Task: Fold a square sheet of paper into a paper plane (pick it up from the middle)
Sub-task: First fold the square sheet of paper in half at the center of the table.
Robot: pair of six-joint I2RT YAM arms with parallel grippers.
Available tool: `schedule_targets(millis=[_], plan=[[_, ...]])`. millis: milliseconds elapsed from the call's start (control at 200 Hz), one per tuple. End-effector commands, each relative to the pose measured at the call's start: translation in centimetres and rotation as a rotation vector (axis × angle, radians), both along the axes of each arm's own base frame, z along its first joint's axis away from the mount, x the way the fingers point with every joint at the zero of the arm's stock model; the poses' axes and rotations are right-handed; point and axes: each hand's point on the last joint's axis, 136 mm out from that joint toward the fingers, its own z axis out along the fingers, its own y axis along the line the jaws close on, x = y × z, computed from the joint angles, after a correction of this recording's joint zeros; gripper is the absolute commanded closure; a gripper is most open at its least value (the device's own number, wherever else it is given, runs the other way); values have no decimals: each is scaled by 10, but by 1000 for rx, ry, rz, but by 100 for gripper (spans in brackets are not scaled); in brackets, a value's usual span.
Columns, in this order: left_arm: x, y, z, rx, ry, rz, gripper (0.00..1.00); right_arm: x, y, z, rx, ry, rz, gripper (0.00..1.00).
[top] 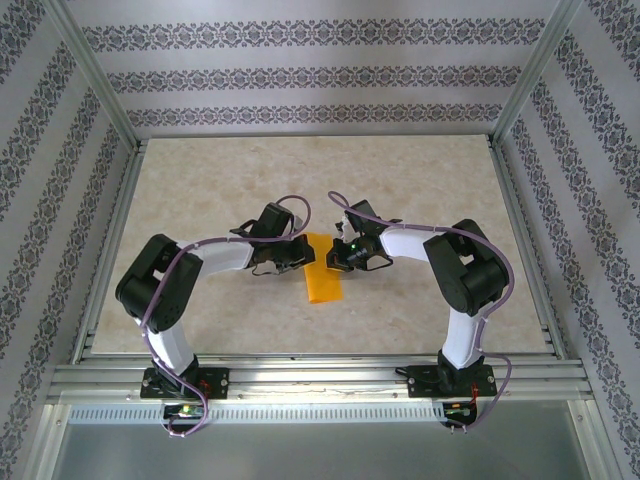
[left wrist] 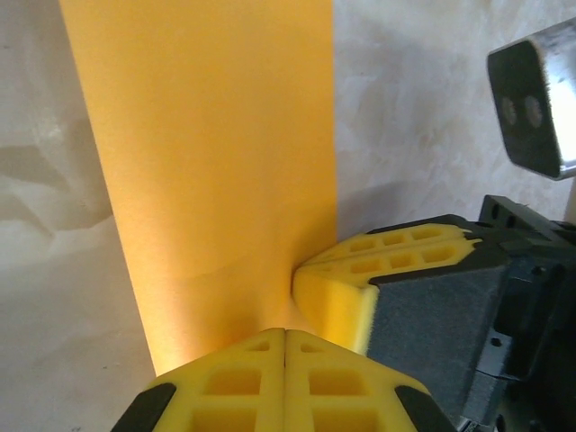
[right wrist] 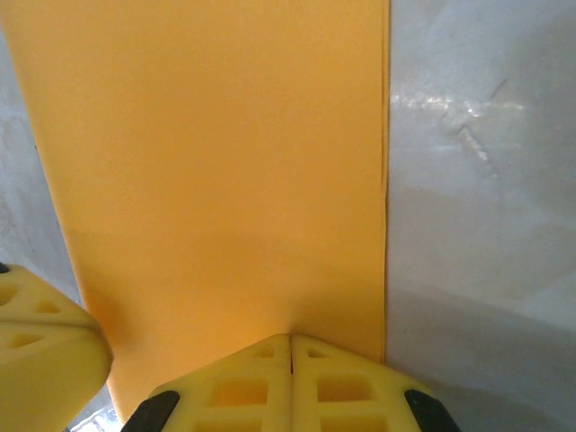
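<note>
The orange sheet of paper (top: 323, 272) is folded into a long narrow strip on the table between the two arms. My left gripper (top: 298, 252) is shut, its yellow fingertips at the left long edge of the strip (left wrist: 216, 162), about midway along it; the tips meet at the left gripper (left wrist: 285, 335). My right gripper (top: 338, 256) is shut too, on the right side of the paper (right wrist: 225, 153), about midway along it (right wrist: 291, 340). The two grippers sit close together, almost touching. The paper casts a shadow and appears flat on the table.
The beige table (top: 200, 190) is framed by aluminium rails (top: 320, 372) and patterned walls. The right gripper's fingers (left wrist: 387, 256) crowd the left wrist view, and a left finger (right wrist: 36, 346) shows at the right wrist view's lower left.
</note>
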Motion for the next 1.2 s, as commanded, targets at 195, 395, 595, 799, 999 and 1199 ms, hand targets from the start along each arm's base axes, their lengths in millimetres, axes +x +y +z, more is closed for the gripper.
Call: schedule_targets(millis=[195,395,595,799,999,1199], plan=[[-18,26,-46,136,42,5,93,-31,-35,-43,-162,149,-48,100],[-30,44,-66,227,66,5,90,-36,-40,-47,-186,159,-58,100],[-16,24,-26,116,27,11,87,-34,-40,-42,-184,145,-63,100],[-11,7,12,-36,-4,43,87,-33,-39,-42,-182,151,-70,100],[-29,3,-10,-34,59,37,88,-32,-38,-40,-178,148,-71,100],[-43,15,-42,12,109,74,89,-36,-41,-41,-184,154,-70,100]])
